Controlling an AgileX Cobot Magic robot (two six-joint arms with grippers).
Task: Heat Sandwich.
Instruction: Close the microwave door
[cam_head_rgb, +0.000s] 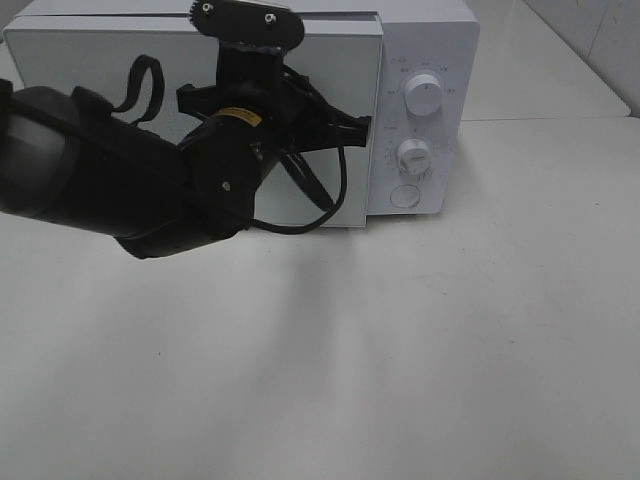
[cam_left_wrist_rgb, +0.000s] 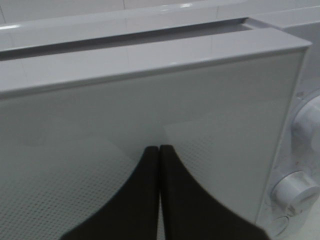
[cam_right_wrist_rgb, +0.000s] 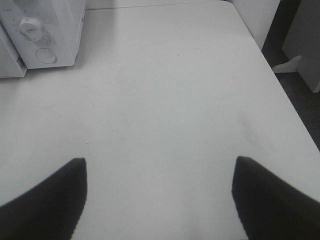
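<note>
Oddly, no sandwich shows in any view; if it is inside the microwave (cam_head_rgb: 425, 50), the door (cam_head_rgb: 90, 70) hides it, and I cannot tell.

My left gripper (cam_head_rgb: 362, 125) is shut, its fingers pressed together with nothing between them. Its tips point at the door's pale face near the right edge, and in the left wrist view (cam_left_wrist_rgb: 159, 148) I cannot say whether they touch it or sit just off it. The door looks slightly ajar, with a gap between it and the microwave body.

What matters is what lies just to the right of those tips in the high view: the upper dial (cam_head_rgb: 423, 97) and the lower dial (cam_head_rgb: 412, 153). My left arm is by far the nearer to them. My right gripper (cam_right_wrist_rgb: 160, 161) hangs wide open over the bare table (cam_right_wrist_rgb: 165, 90), with the control panel well apart at the upper left of its frame.
</note>
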